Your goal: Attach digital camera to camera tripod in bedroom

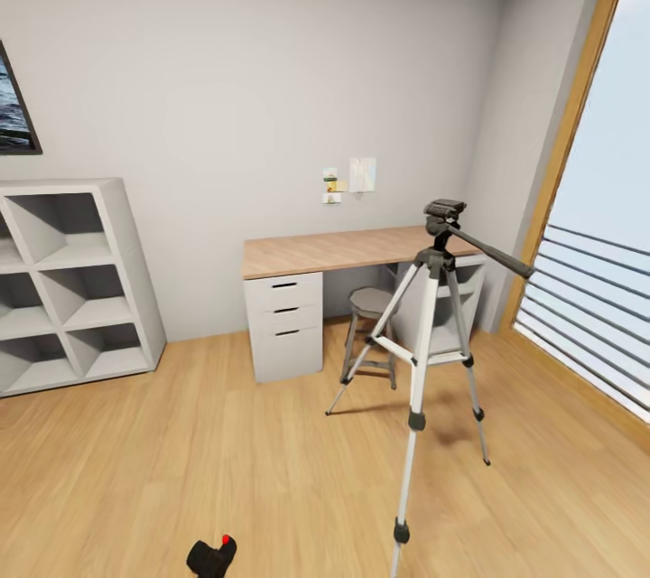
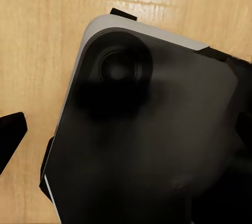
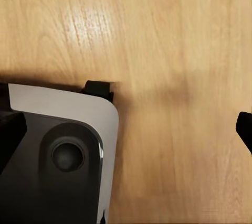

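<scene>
The digital camera (image 1: 212,555), black with a red dot on top, lies low on the plank floor at the near edge of the head view. The camera tripod (image 1: 424,352) stands to the right on silver legs, its dark head (image 1: 444,213) bare and its black pan handle (image 1: 492,255) pointing right. In the left wrist view my left gripper (image 2: 126,121) hangs open over the floor and my own base; two dark fingertips show. My right gripper (image 3: 127,132) is open too, one fingertip (image 3: 244,129) at each side edge, nothing between the fingers.
A wood-topped white desk (image 1: 361,249) with drawers stands against the back wall, a grey stool (image 1: 370,325) in front of it behind the tripod. A white cube shelf (image 1: 68,289) is at the left. The tall window (image 1: 596,271) fills the right side.
</scene>
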Available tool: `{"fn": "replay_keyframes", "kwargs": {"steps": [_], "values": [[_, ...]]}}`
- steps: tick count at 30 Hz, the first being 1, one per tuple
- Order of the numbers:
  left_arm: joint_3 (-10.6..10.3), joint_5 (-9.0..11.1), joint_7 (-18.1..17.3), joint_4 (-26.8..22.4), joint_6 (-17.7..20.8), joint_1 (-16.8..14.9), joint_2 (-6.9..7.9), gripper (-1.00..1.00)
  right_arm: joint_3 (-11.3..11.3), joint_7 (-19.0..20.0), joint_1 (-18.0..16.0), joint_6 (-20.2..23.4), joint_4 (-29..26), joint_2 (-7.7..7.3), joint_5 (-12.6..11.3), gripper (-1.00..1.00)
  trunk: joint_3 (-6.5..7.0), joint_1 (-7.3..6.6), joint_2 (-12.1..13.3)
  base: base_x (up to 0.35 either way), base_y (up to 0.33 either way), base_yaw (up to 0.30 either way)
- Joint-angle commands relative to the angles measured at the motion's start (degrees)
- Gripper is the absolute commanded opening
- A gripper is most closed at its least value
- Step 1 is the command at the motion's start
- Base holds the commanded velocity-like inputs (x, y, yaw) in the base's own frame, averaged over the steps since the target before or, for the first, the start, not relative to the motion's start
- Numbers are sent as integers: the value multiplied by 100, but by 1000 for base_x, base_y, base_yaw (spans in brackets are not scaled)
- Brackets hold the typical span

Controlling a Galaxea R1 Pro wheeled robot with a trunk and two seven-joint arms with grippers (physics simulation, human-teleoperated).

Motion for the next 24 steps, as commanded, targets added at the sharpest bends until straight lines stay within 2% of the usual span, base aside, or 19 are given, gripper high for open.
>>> {"fn": "replay_keyframes", "kwargs": {"steps": [1, 19, 24], "values": [[3, 23, 1, -5, -10, 1, -1, 100, 41, 0, -9, -38, 17, 2, 10, 100, -5, 0, -4, -56, 292, 0], [-4, 16, -8, -5, -10, 1, 7, 100, 41, -37, -9, -50, 19, 63, 0, 100, -5, 0, -4, -7, 336, -1], [-5, 15, -8, -5, -10, 1, 7, 100, 34, -38, -9, -40, 19, 74, -9, 100, -5, 0, -4, 0, 350, -147]]}}
